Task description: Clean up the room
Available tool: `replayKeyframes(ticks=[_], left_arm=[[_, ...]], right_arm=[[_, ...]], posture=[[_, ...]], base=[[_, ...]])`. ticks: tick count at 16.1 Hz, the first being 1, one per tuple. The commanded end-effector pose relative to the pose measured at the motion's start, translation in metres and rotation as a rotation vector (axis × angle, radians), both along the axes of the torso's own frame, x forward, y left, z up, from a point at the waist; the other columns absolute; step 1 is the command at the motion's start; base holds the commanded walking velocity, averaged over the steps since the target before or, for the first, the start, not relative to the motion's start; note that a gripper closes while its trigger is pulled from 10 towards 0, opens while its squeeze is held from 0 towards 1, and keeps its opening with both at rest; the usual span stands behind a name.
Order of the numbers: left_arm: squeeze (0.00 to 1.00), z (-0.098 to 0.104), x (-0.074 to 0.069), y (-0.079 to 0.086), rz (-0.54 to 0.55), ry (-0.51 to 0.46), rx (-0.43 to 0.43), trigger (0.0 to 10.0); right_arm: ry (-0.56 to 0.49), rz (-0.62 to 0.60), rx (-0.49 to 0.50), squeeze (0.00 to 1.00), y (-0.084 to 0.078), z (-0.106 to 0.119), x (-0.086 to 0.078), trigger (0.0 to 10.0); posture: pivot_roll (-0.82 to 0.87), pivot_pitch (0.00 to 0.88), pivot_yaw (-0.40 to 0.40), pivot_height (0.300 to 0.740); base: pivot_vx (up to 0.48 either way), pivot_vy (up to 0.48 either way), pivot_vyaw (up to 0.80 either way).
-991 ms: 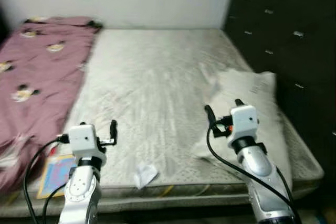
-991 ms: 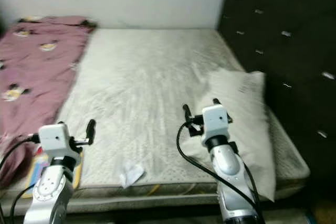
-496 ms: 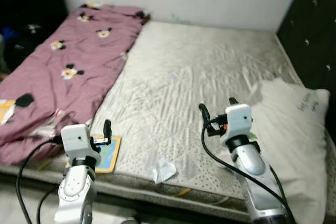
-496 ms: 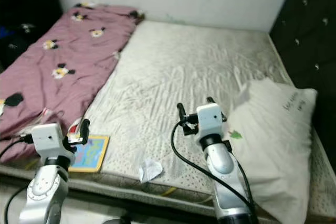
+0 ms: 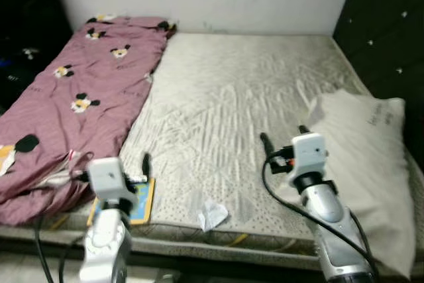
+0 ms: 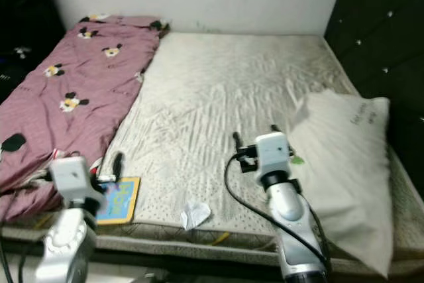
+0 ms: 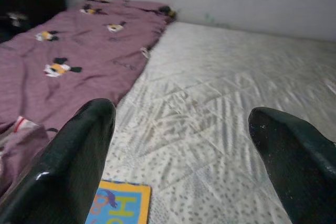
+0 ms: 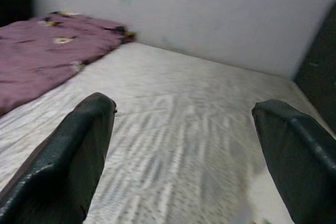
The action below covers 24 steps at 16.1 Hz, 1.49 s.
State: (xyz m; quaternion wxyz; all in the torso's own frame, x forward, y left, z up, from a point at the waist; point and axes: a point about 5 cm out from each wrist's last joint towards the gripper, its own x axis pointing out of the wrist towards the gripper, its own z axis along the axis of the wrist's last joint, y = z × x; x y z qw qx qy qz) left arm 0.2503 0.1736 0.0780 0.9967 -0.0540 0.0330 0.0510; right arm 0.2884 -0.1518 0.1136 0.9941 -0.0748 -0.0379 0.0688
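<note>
1. The bed [image 5: 238, 104] spans the middle of the head views, its pale quilted mattress bare, a dark tufted headboard [image 5: 384, 24] at the right edge.
2. A purple cartoon-print blanket [image 5: 73, 91] lies rumpled down the left side of the bed.
3. A white pillow [image 5: 371, 164] rests at the right, against the headboard.
4. A crumpled white paper [image 5: 212, 215] sits at lower centre, near the mattress's front edge.
5. A colourful book [image 5: 140, 201] lies at lower left, just beside the blanket.
6. The left gripper [image 7: 184, 145] hovers above the book, jaws apart and empty.
7. The right gripper [image 8: 184, 145] hangs over the mattress beside the pillow, jaws apart and empty.
</note>
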Motion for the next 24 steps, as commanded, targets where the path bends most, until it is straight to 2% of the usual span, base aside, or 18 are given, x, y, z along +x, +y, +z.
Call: replayKeyframes(ticks=[1, 3, 11, 14, 19, 24], left_arm=[[0.00, 0.0029, 0.0023, 0.0062, 0.010, -0.006, 0.012, 10.0], [0.00, 0.0024, 0.0018, 0.0060, 0.013, 0.000, 0.009, 10.0], [0.00, 0.0055, 0.0014, 0.0031, -0.012, -0.030, -0.002, 10.0], [0.00, 0.0042, 0.0012, 0.0029, -0.006, -0.015, -0.018, 10.0], [0.00, 0.0034, 0.0009, 0.0031, -0.002, -0.015, -0.014, 10.0], [0.00, 0.0062, 0.0017, 0.0008, -0.017, -0.037, -0.010, 10.0]], right_arm=[[-0.015, 0.019, 0.019, 0.00, 0.0053, 0.0036, 0.0012, 10.0], [-0.013, 0.028, 0.033, 0.00, 0.0075, 0.0033, 0.0003, 10.0], [-0.003, 0.040, 0.038, 0.00, 0.0084, 0.0021, 0.0019, 10.0], [0.002, 0.042, 0.040, 0.00, 0.0088, 0.0015, 0.0024, 10.0], [-0.007, 0.045, 0.033, 0.00, 0.0089, 0.0018, 0.0010, 10.0], [-0.004, 0.040, 0.033, 0.00, 0.0082, 0.0014, 0.0014, 10.0]], posture=[[0.01, 0.070, -0.024, 0.740], [0.01, 0.071, -0.025, 0.740], [0.02, 0.067, -0.031, 0.740], [0.02, 0.067, -0.031, 0.740], [0.01, 0.070, -0.031, 0.740], [0.01, 0.071, -0.030, 0.740]], base=[[0.000, 0.277, 0.00], [0.000, 0.414, 0.00], [0.000, 0.000, 0.00], [0.000, 0.370, -0.43], [0.000, 0.480, 0.00], [0.000, 0.000, 0.00]])
